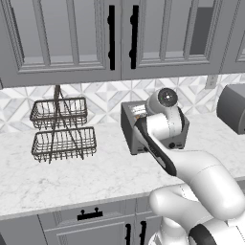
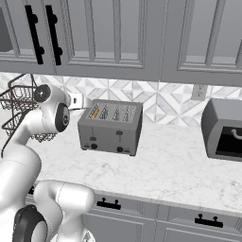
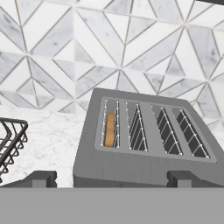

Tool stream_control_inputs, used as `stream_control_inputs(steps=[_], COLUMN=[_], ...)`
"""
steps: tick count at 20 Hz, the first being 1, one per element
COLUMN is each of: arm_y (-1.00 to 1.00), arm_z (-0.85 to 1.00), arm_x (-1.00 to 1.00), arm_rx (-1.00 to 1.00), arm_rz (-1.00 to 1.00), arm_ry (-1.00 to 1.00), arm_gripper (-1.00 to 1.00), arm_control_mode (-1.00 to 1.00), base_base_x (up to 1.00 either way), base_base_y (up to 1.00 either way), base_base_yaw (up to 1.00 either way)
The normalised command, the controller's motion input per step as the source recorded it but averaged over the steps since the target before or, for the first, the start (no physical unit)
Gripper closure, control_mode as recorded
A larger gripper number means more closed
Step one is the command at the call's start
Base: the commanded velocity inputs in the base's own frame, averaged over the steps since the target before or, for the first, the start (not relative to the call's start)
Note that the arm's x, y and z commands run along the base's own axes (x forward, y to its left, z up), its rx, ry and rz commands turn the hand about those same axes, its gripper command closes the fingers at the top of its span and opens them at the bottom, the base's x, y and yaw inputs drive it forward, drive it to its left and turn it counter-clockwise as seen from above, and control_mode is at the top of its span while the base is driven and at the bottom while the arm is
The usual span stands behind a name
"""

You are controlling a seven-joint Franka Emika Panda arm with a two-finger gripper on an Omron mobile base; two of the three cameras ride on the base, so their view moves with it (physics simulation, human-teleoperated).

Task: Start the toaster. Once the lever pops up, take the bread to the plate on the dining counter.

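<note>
While the white arm is hovering in front of it, the boxy grey metal toaster is sitting on the white marble-look bench close to the tiled wall, four long slots lined with thin wire guides running across its flat top. Small black knobs are showing along the bottom of its front face in the right base view. The golden-tan bread slice is standing upright in the slot at the far left end, seen from the front, its top edge lying below the rim. The gripper is pointing forward and partly down towards the tiled wall from in front of and above the toaster, its jaws spread wide with nothing between them.

Behind, a backsplash of white and grey triangular tiles is covering the wall, and grey panelled wall cabinets with black handles are hanging overhead. A two-tier dark wire basket rack is standing well to the toaster's left. A rounded dark grey appliance is resting well apart on the right. In the left base view the arm's white wrist is hiding much of the toaster.
</note>
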Motion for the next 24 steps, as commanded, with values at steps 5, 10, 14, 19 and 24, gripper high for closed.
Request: stream_control_inputs(steps=[5, 10, 14, 19, 24], arm_y=[0.0, 0.0, 0.0, 0.0, 0.0], arm_z=[0.0, 0.0, 0.0, 0.0, 0.0], arm_x=[0.0, 0.0, 0.0, 0.0, 0.0], arm_rx=[0.0, 0.0, 0.0, 0.0, 0.0], arm_rz=[0.0, 0.0, 0.0, 0.0, 0.0], arm_ry=[0.0, 0.0, 0.0, 0.0, 0.0], arm_gripper=[-1.0, -1.0, -1.0, -1.0, -1.0], arm_control_mode=[-1.0, -1.0, -1.0, -1.0, -1.0], base_base_x=[0.0, 0.0, 0.0, 0.0, 0.0], base_base_y=[0.0, 0.0, 0.0, 0.0, 0.0], base_base_yaw=[0.0, 0.0, 0.0, 0.0, 0.0])
